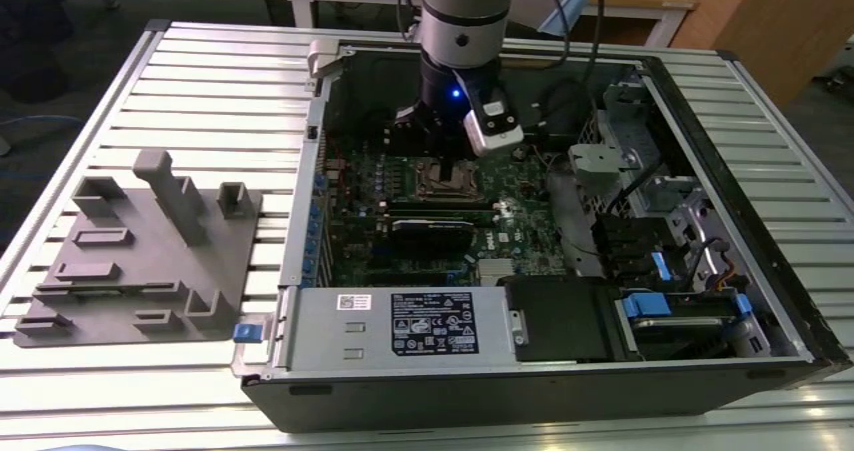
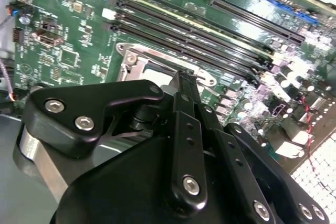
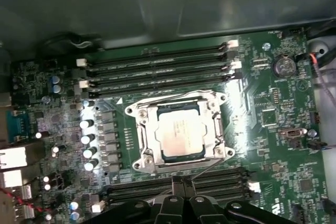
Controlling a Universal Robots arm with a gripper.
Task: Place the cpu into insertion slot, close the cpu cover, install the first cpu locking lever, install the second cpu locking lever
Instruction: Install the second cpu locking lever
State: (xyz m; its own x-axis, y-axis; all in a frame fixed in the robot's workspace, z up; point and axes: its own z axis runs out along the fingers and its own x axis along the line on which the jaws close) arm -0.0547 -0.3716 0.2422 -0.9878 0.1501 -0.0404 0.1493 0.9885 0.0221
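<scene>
The cpu (image 3: 180, 132) lies flat in the insertion slot (image 1: 447, 179) on the green motherboard, its silvery top showing through the window of the cpu cover (image 3: 148, 140). The cover is down over the chip. A thin wire locking lever (image 3: 211, 164) runs along one side of the socket, slanting from its corner toward my fingertips. My gripper (image 3: 181, 181) is shut, hovering just beside the socket edge at the lever's free end; whether it touches the wire I cannot tell. In the second wrist view the closed fingers (image 2: 184, 85) point down at the socket's metal frame (image 2: 137, 61).
Long memory slots (image 3: 157, 69) flank the socket on two sides. A row of capacitors (image 3: 88, 140) stands beside it. A black card (image 1: 430, 233) and the labelled power supply box (image 1: 400, 326) sit nearer the case front. A grey fixture (image 1: 140, 251) rests on the table at the exterior view's left.
</scene>
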